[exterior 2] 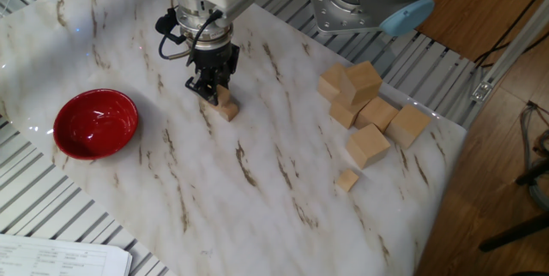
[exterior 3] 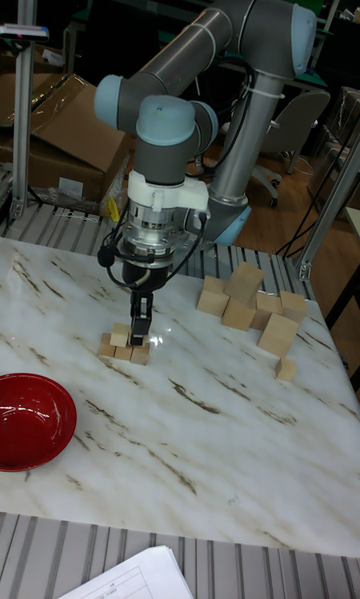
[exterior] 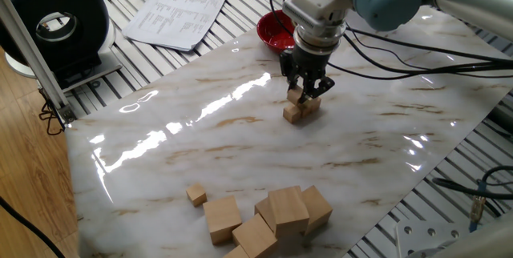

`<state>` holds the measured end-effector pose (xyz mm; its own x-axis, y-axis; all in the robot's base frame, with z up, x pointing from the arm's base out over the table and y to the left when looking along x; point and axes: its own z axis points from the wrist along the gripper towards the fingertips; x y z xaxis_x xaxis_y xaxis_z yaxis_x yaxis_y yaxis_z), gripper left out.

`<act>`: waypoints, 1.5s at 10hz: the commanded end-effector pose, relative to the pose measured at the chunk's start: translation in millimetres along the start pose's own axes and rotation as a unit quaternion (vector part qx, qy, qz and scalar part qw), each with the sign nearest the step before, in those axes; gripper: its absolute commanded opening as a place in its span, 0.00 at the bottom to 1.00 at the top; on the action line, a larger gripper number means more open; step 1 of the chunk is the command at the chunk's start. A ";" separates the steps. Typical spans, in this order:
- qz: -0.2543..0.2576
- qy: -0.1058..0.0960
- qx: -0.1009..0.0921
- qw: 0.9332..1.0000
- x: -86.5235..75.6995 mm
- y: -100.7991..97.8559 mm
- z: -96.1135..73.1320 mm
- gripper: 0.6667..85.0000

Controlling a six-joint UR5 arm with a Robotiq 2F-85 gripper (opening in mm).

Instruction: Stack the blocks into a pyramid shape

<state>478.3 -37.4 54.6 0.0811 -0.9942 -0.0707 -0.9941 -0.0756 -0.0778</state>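
My jaws are clamped on a small block (exterior: 298, 94), holding it atop the row of blocks (exterior 3: 121, 350) on the marble worktop (exterior 2: 257, 173). One stray small block (exterior 2: 346, 180) lies well apart, beside the big cubes (exterior 2: 364, 105).

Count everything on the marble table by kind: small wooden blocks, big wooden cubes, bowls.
Small blocks: 6 showing, 5 grouped, 1 apart
Large cubes: 6
Red bowl: 1
Total: 13
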 end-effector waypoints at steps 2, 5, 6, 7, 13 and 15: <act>-0.002 -0.003 0.001 1.000 2.1 -0.7 1.2 0.00; -0.001 -0.004 -0.005 1.000 0.5 2.1 4.5 0.00; 0.006 -0.008 -0.008 1.000 -2.3 4.2 4.6 0.00; 0.013 -0.016 -0.013 1.000 -6.2 6.8 4.5 0.00; 0.013 -0.015 -0.017 1.000 -1.7 12.1 10.6 0.00; 0.016 -0.015 -0.017 1.000 -1.8 11.6 11.4 0.00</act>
<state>466.3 -36.7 42.4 0.0605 -0.9939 -0.0921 -0.9976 -0.0572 -0.0379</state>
